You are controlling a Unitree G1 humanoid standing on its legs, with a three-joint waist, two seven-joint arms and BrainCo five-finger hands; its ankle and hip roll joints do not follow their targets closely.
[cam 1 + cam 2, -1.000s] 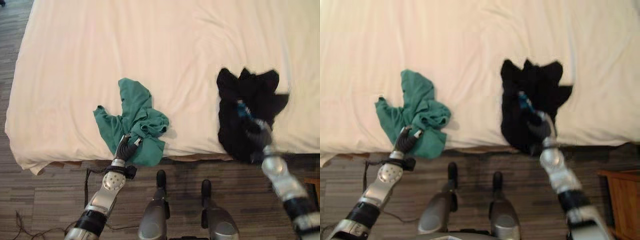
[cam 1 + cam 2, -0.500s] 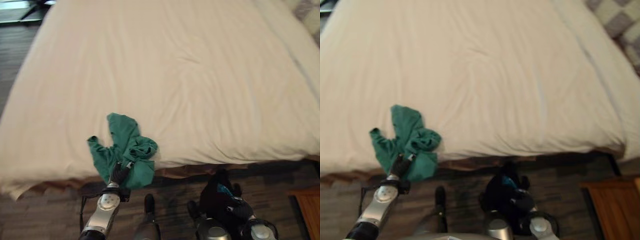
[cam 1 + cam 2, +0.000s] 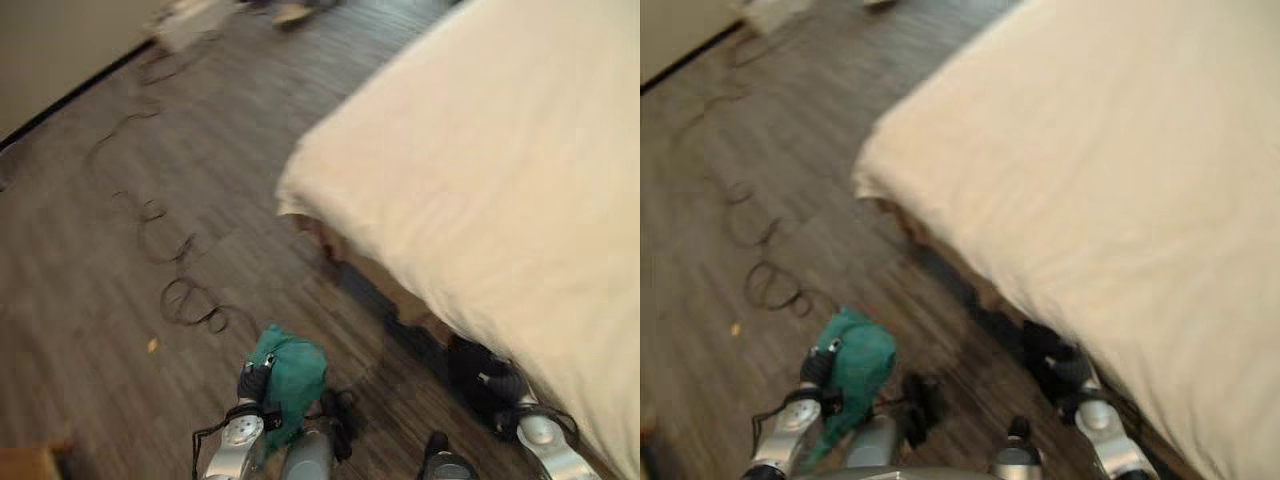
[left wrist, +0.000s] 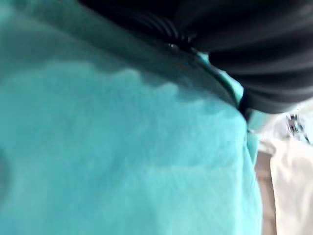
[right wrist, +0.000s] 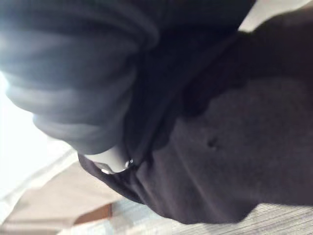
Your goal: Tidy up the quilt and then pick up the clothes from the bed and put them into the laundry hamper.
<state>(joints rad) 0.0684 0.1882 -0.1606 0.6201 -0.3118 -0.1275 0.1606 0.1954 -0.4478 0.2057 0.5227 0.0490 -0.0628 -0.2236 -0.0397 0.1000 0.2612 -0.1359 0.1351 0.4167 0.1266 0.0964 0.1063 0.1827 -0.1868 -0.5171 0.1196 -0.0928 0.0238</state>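
A green garment [image 3: 292, 375] hangs bunched over the floor, with my left hand [image 3: 250, 385] shut on it. In the left wrist view the green cloth [image 4: 122, 156] lies against the hand's dark cover [image 4: 234, 44]. A black garment [image 3: 476, 372] hangs low beside the bed's edge, and my right hand [image 3: 507, 388] is shut on it. The right wrist view has the black cloth [image 5: 230, 156] bunched under the dark cover [image 5: 63, 73]. The cream quilt [image 3: 480, 170] lies flat on the bed, on the right.
Dark wood floor [image 3: 120, 250] spreads to the left of the bed. Thin cables [image 3: 130, 130] trail across it toward a pale wall [image 3: 60, 50]. A white object [image 3: 190, 20] stands far off by the wall. A brown corner [image 3: 25, 465] shows at the lower left.
The camera has swung left, from the bed to the floor. The green garment has come off the bed's edge in my left hand. The black garment stays in my right hand.
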